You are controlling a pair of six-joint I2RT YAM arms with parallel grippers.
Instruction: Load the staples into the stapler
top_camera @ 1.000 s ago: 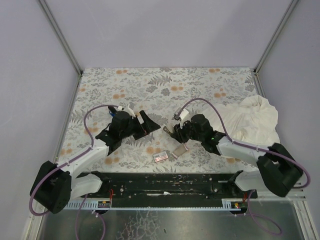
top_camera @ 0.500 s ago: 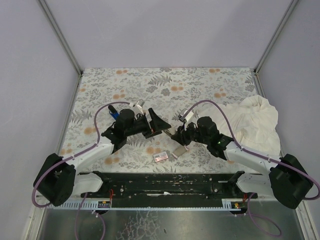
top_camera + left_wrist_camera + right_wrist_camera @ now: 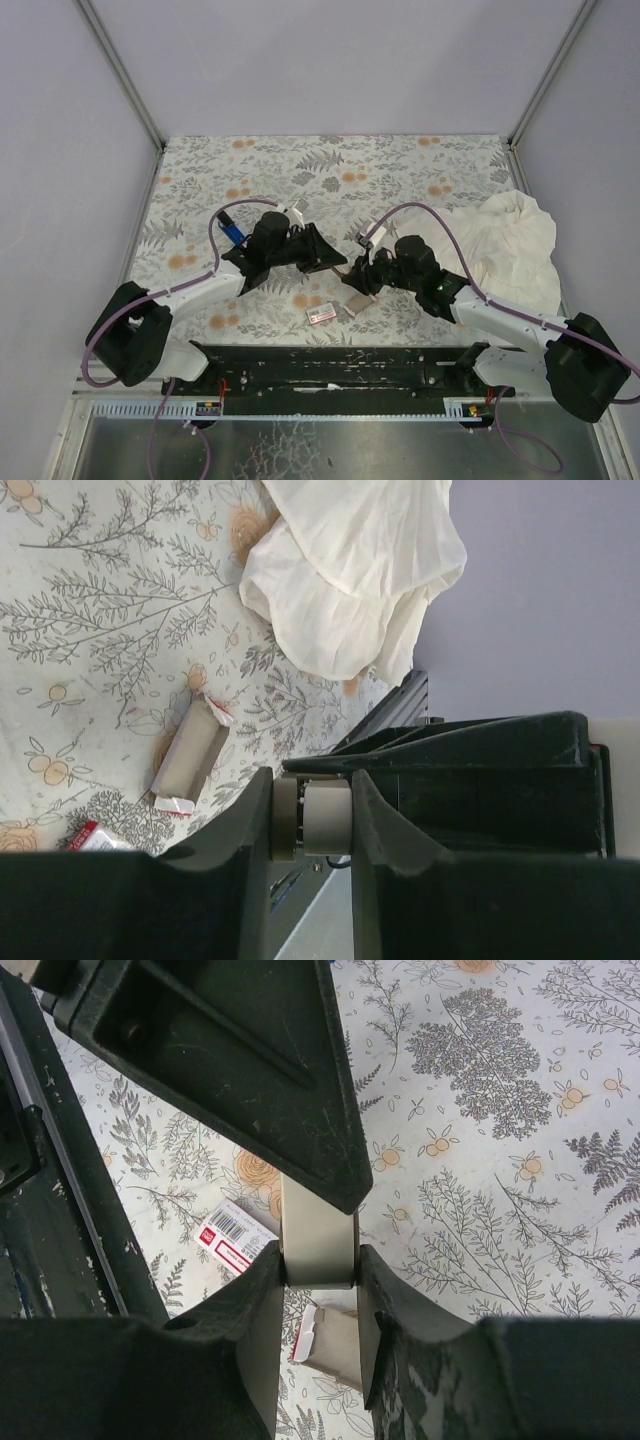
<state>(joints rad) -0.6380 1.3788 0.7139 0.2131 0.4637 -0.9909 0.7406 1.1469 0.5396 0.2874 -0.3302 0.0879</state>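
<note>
A small grey-tan staples tray (image 3: 318,1230) hangs above the table, held from both ends. My right gripper (image 3: 318,1270) is shut on its near end. My left gripper (image 3: 312,815) has its jaws pressed against both sides of the tray's (image 3: 325,820) other end, and one black left finger (image 3: 250,1070) covers that end in the right wrist view. From above, the two grippers (image 3: 340,265) (image 3: 352,277) meet tip to tip. On the table below lie a white box with a pink-red label (image 3: 320,314) and an open cardboard sleeve (image 3: 357,303). The stapler lies at the left of the table, behind the left arm.
A crumpled white cloth (image 3: 505,245) lies at the right side of the floral table. The black mounting rail (image 3: 330,365) runs along the near edge. Grey walls enclose the back and sides.
The left arm has swung right toward the right gripper, and its jaws, wide open before, have closed onto the tray. The right gripper has shifted slightly, still holding the tray.
</note>
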